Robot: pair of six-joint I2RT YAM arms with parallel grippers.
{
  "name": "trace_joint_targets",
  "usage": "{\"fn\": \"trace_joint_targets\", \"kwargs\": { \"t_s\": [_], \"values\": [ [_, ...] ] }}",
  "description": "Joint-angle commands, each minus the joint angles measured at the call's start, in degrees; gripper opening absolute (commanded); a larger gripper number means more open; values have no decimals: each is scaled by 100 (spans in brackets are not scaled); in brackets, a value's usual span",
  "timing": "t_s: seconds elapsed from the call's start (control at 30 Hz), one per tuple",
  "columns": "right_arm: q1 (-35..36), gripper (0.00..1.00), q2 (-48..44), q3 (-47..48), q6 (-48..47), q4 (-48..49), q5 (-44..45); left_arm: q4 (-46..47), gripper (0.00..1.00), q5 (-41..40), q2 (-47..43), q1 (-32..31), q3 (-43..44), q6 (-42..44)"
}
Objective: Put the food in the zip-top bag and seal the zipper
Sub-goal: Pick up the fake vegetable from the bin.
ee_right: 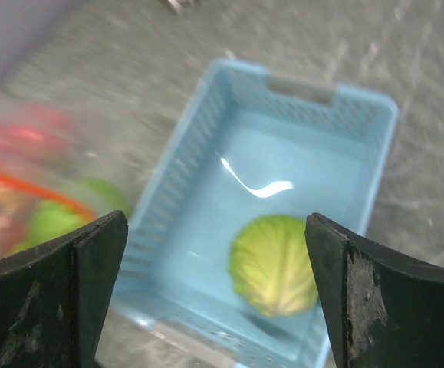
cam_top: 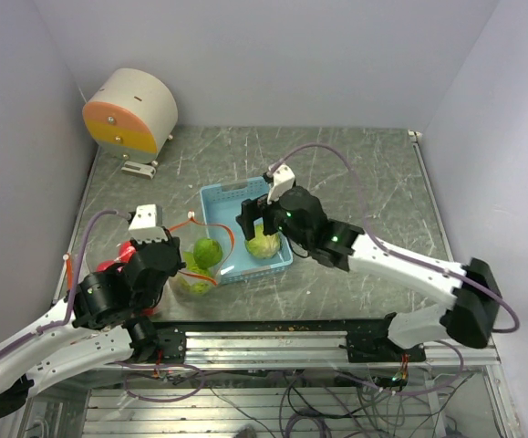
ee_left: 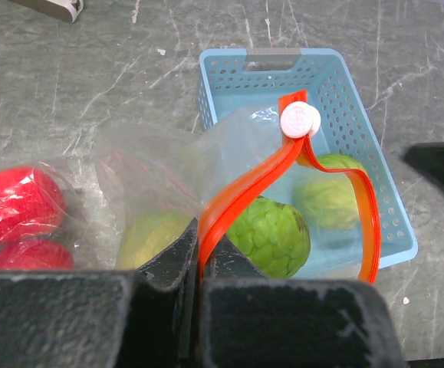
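The clear zip-top bag (ee_left: pixel 152 165) lies left of the light blue basket (ee_left: pixel 344 100), its mouth lifted over the basket's near corner. My left gripper (ee_left: pixel 201 239) is shut on the red-orange zipper (ee_left: pixel 245 188), which carries a white slider (ee_left: pixel 300 121). In the bag are red fruits (ee_left: pixel 14 203), a bumpy green one (ee_left: pixel 271 234) and a yellow-green one (ee_left: pixel 149 238). My right gripper (ee_right: pixel 215 222) is open above a green leafy fruit (ee_right: pixel 275 264) that lies alone in the basket (ee_right: pixel 198 153). In the top view the left gripper (cam_top: pixel 177 258) is at the bag (cam_top: pixel 193 269) and the right gripper (cam_top: pixel 262 219) is over the basket (cam_top: pixel 222 193).
A round white and orange device (cam_top: pixel 131 111) stands at the back left of the table. Walls close in the left, back and right sides. A metal rail (cam_top: pixel 273 333) runs along the near edge between the arm bases.
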Motion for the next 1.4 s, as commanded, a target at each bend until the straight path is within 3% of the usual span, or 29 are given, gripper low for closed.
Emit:
{"fn": "trace_joint_targets", "kwargs": {
  "t_s": [0.0, 0.3, 0.53, 0.73, 0.9, 1.1, 1.23, 1.37],
  "values": [
    [-484, 100, 712, 95, 528, -706, -201, 58, 7, -118, -54, -23, 161, -50],
    [-657, 100, 1841, 221, 540, -777, -643, 77, 7, -135, -94, -17, 172, 34],
    [-661, 100, 2296, 256, 534, -1021, -292, 72, 7, -98, -124, -24, 161, 23],
    [-661, 99, 2837, 243, 471, -796, -558, 47, 7, -73, -142, -22, 120, -36],
    [-661, 82, 2843, 258, 382, -805, -594, -2, 7, -98, -156, -16, 154, -40],
    [-660, 47, 2352, 153, 235, -821, -431, 48, 7, -83, -166, -18, 114, -46],
    [-655, 40, 1410, -44, 230, -703, -466, 69, 7, -74, -121, -24, 89, -54],
    [-654, 40, 260, -459, 108, -150, -1172, 57, 7, -93, -82, -19, 84, -62]
  ]
}}
